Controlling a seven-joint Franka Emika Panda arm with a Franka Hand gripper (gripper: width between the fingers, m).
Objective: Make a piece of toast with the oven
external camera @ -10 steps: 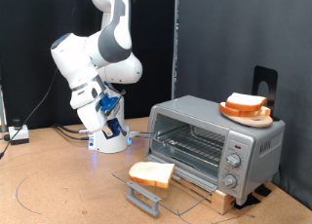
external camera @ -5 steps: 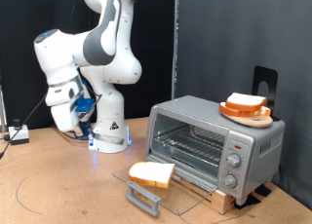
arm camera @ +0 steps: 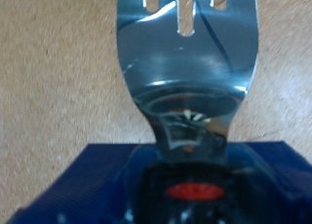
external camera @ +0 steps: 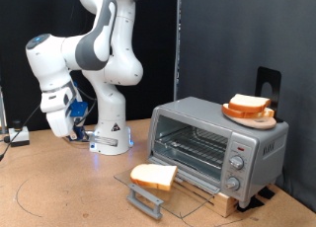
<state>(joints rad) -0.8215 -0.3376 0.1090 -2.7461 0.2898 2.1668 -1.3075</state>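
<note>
Toast (external camera: pixel 153 175) lies on the oven's (external camera: pixel 217 146) open glass door, at the oven's seven o'clock. We see our tool (external camera: pixel 65 127) far off at nine o'clock above the counter (external camera: pixel 59 188), clamped on a metal spatula (arm camera: pixel 185 63). Another slice sits on a pale tan plate (external camera: pixel 248 113) atop the oven.

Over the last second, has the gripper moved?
Yes. In the exterior view the gripper has swung toward the view's left, away from the oven, which stays put.
</note>
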